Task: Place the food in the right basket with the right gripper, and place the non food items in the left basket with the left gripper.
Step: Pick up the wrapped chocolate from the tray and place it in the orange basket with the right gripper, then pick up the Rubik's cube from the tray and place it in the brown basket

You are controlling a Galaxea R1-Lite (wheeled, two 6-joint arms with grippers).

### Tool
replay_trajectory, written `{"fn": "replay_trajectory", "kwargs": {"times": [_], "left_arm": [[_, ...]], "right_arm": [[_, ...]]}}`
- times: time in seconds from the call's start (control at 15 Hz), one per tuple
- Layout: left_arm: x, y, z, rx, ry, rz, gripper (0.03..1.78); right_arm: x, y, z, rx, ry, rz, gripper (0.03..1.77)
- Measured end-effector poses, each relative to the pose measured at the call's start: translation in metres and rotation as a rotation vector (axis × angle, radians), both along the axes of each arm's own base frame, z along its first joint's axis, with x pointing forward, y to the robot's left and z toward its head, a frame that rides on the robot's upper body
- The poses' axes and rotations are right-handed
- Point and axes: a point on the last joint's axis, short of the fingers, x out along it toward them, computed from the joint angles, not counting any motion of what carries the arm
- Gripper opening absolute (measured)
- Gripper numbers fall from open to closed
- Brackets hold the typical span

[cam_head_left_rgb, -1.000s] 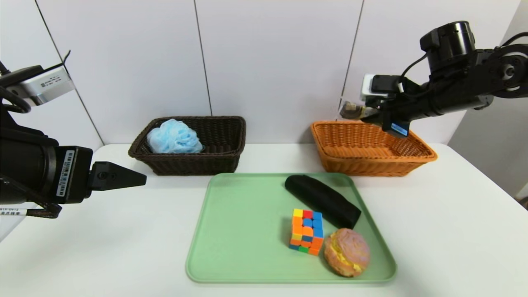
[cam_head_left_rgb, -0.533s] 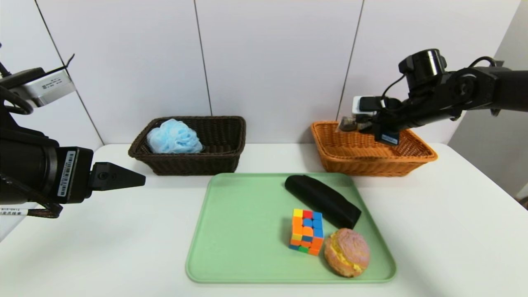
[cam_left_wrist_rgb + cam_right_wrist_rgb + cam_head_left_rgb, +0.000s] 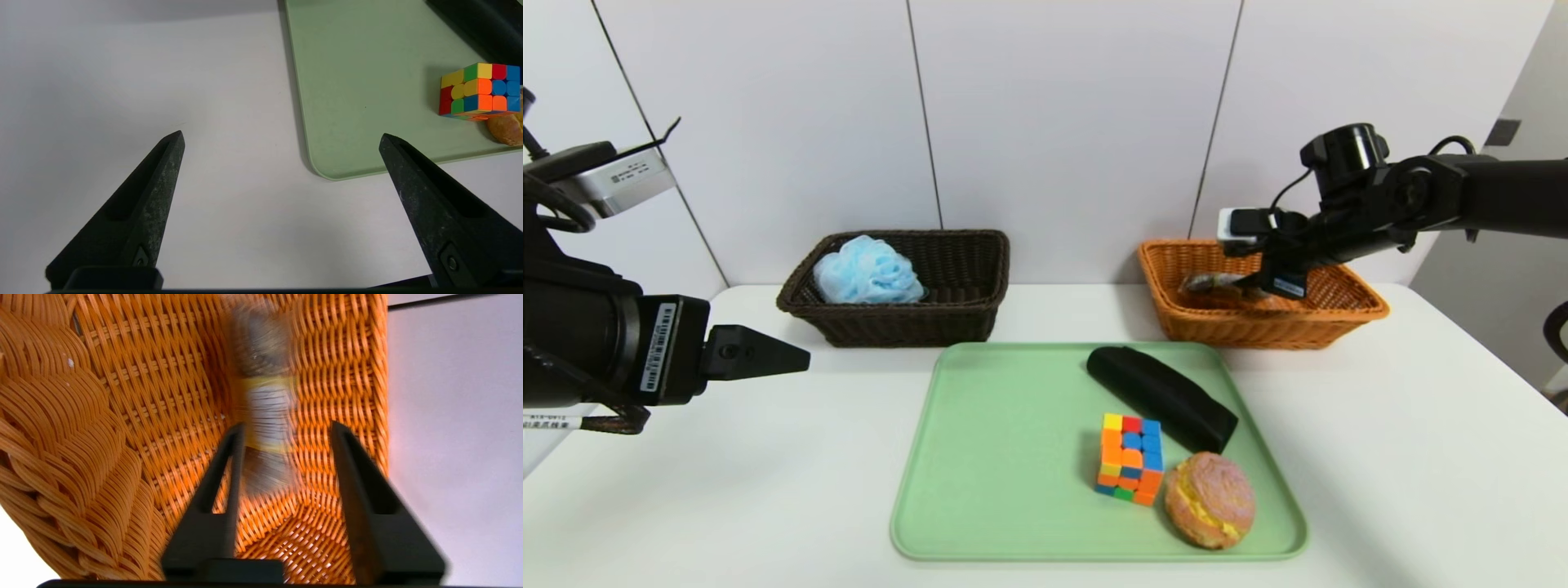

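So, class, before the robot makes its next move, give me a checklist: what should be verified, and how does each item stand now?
1. Right tool open above the orange-tan basket: ok.
2. Chocolate pack free of the right tool's jaws and settled on the basket floor: cannot tell; the jaws stand apart, but the pack is blurred.
3. Left tool open, with nothing between its jaws: ok.
4. Bath pouf in the dark brown basket: ok.
5. Bun in the orange-tan basket: not ok, on the green tray.
6. Puzzle cube and black pouch in the dark brown basket: not ok, both on the tray.
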Motion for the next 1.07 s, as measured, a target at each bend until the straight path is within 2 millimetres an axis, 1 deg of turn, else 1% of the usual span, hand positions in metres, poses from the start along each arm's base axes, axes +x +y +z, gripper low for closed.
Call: {"fn": "replay_trajectory", "kwargs": {"times": [0.13,0.27,0.33,0.47,0.67,0.87,1.07], "left_arm": [[0.000,0.000,0.000,0.000,0.000,-0.001,1.69],[-0.001,0.000,0.001,-0.001,-0.003,0.000,1.69],[-0.001,0.001,0.001,-0.002,-0.004,-0.001,1.69],[-0.003,0.001,0.001,-0.003,-0.008,-0.002,1.69],[-0.005,0.002,0.003,-0.007,-0.014,-0.004,1.69],[-0.005,0.002,0.003,-0.009,-0.017,-0.006,1.69],[-0.005,0.002,0.002,-0.008,-0.013,-0.007,1.69]], "right_arm": [[0.000,0.000,0.001,0.005,-0.002,0.003,1.00],[-0.002,0.000,0.005,0.022,-0.004,0.007,1.16],[-0.005,0.000,0.010,0.048,-0.009,0.013,1.23],[-0.016,0.002,0.027,0.125,-0.010,0.006,1.34],[-0.048,0.003,0.057,0.257,0.050,-0.039,1.45],[-0.086,0.002,0.087,0.437,0.137,-0.126,1.54],[-0.119,0.001,0.104,0.585,0.207,-0.248,1.59]]}}
